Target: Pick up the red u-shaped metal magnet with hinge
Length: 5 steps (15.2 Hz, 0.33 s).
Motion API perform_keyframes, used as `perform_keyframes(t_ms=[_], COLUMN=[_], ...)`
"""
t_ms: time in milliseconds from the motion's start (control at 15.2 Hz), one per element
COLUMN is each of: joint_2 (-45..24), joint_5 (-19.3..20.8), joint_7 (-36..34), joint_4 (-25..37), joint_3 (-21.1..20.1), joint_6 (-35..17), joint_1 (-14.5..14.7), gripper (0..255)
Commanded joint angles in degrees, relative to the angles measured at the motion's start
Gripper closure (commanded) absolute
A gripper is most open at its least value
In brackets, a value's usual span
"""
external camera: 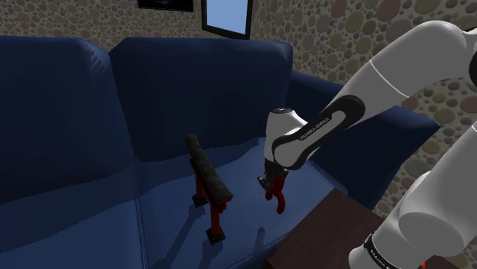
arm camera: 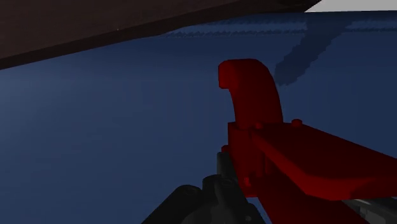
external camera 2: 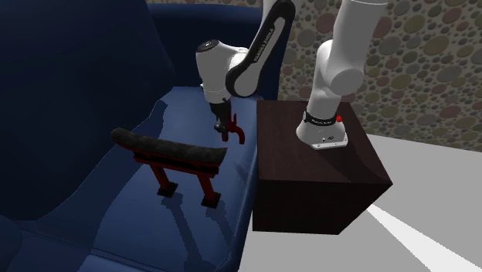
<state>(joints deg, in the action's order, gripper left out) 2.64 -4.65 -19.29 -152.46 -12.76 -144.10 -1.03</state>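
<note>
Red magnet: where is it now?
In the shoulder view the red magnet hangs clasped in the gripper over the blue sofa seat, between the red-and-black gate model at left and the dark box at right.

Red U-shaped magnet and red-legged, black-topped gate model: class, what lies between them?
Only bare dark blue sofa seat lies between the red U-shaped magnet and the red-legged, black-topped gate model, as the shoulder view shows.

On the dark curved band of the white robot arm stands a line of small white letters; it seems to read "FRANKA EMIKA". The black ring at the arm's foot also carries white letters, too small to read.
</note>
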Motion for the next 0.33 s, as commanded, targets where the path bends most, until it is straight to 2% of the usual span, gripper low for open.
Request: perform_keyframes(t_ms=[0, 264], joint_2=[2.0, 3.76], joint_5=[-0.46, -0.82], joint_7=[0.39, 0.63], joint_4=[0.24, 0.53], joint_3=[0.08, 0.15], joint_6=[2.24, 4.27], joint_1=[0.01, 0.08], gripper=[255, 255])
